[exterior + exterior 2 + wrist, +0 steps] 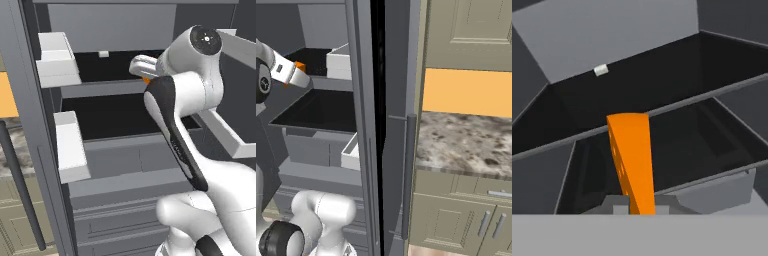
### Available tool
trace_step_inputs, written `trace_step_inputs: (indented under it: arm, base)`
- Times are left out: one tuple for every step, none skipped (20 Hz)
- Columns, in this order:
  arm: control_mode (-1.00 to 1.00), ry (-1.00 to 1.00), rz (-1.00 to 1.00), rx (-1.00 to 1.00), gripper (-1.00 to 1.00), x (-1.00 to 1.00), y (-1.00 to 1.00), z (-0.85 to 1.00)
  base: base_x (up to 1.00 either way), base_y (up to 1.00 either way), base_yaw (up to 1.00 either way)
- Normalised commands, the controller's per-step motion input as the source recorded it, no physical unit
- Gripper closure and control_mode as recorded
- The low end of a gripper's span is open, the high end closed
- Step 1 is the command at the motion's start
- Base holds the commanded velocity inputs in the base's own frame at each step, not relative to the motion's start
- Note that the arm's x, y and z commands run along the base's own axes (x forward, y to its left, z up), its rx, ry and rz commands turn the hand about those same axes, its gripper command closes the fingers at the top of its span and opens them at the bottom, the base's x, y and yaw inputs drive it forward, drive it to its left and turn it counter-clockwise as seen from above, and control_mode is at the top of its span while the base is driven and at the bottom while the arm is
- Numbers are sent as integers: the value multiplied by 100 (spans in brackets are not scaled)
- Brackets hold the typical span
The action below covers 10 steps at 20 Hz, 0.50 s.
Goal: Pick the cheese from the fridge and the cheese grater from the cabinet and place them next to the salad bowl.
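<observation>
Currently: cheese [631,160] pinched in my hand [634,202], at the fridge [115,150] shelf front.
Narrow grip on the wedge's end; a bump against a shelf edge could twist it loose.

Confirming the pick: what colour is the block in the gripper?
Bright orange: the cheese, seen best in the hand view.

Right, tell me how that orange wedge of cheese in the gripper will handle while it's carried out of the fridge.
The bright orange wedge-shaped cheese block probably stays stiff: it juts straight from the gripper without sagging. It looks small against the fridge shelf, so likely light. Gripped at one end, its smooth tapered faces might let it slip or pivot.
</observation>
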Motion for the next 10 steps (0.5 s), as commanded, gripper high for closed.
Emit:
trace_step_inputs:
  arm:
    - [-100,4,27,0,100,-78,-10,-22]
    - [-100,7,28,0,100,-86,-16,-11]
    - [-100,9,30,0,100,-93,-14,-9]
    - [-100,8,31,0,100,-93,-15,-15]
    - [-100,5,33,0,100,-84,-21,-24]
    - [-100,0,32,-1,100,-74,-18,-25]
    - [-100,0,28,-6,100,-79,-19,-27]
    - [-100,0,25,-7,100,-91,-19,-29]
    - [-100,0,20,-9,100,-86,-11,-30]
    - [-100,0,13,-11,100,-78,-2,-37]
  base:
    - [0,0,0]
    - [0,0,0]
    - [0,0,0]
    - [0,0,0]
    - [0,0,0]
    - [0,0,0]
    - [0,0,0]
    - [0,0,0]
    - [0,0,0]
    - [0,0,0]
